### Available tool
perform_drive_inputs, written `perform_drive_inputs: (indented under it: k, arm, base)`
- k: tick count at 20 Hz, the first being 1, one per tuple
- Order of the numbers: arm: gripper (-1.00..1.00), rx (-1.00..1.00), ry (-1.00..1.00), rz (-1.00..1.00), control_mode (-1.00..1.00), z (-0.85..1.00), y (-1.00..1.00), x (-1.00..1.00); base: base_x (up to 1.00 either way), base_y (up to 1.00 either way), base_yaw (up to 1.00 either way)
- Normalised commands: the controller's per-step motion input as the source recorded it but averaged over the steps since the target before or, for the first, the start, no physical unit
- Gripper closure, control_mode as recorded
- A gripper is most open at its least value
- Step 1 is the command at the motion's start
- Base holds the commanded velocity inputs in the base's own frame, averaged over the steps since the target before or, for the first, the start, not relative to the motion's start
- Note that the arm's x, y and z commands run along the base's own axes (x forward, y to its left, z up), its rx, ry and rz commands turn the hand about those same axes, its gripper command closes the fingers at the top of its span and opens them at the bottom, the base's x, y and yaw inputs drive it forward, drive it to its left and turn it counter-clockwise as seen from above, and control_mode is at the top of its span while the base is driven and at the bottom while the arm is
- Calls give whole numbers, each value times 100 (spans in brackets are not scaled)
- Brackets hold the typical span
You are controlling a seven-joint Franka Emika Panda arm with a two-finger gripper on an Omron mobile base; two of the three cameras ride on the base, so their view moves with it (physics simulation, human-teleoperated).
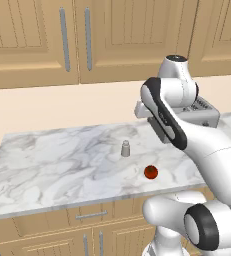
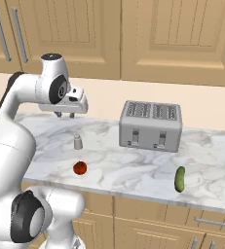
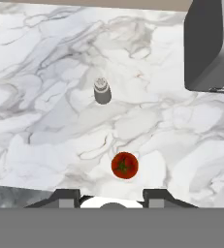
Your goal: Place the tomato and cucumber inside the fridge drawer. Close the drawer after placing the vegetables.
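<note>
Tomato (image 3: 125,165) near desk (image 1: 52,165) front edge, just nearer than grey shaker (image 3: 102,91), cucumber (image 2: 180,179) well right past toaster (image 2: 151,125); tool (image 2: 65,115) spread open, empty, above; likely light, glossy, roll-prone, soft-skinned, best pinched gently across widest middle.

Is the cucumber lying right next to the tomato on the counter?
No: in the right base view the cucumber lies on the far side of the toaster from the tomato, which sits near the grey shaker.
</note>
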Motion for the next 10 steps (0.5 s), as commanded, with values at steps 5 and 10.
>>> perform_drive_inputs:
  k: [5, 10]
  arm:
    - [-100, 0, 0, 0, -100, -21, 5, -17]
    - [-100, -3, -1, -4, -100, -89, 4, -59]
  base:
    - [0, 0, 0]
    - [0, 0, 0]
